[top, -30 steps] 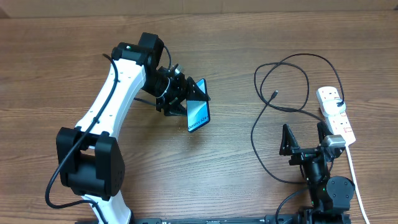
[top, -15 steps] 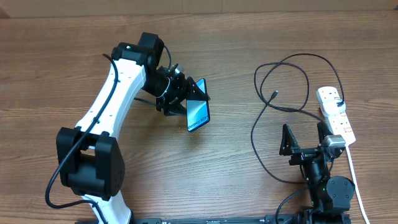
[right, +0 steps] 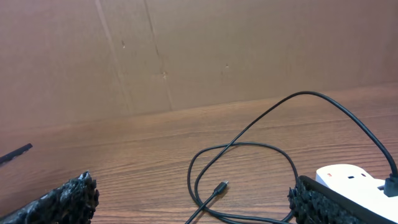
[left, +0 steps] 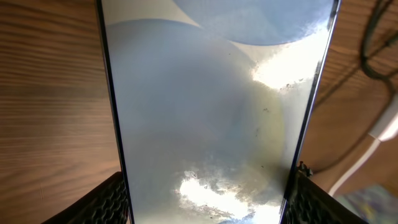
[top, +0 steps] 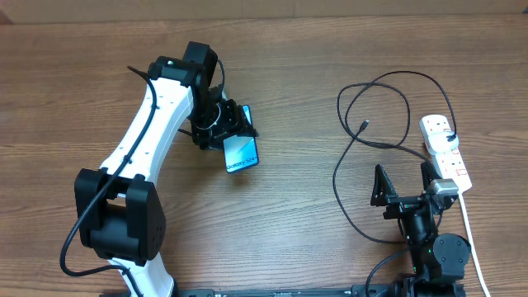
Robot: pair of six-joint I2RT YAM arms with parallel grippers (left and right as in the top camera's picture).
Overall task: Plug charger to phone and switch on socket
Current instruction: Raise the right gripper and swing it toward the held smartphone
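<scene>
Two jobs are split here. Overhead, the left gripper (top: 221, 132) clamps the phone (top: 242, 153) by its long edges at upper centre, screen up, likely to steady it for plugging. The right gripper (top: 403, 186) waits wide and empty at lower right, beside the charger (top: 336, 177) loops; the socket (top: 446, 150) lies at the right edge. In the left wrist view we see the screen filling the frame between the fingers (left: 113, 200). The right wrist view shows the connector (right: 220, 186) loose at centre, ahead of the spread jaws.
</scene>
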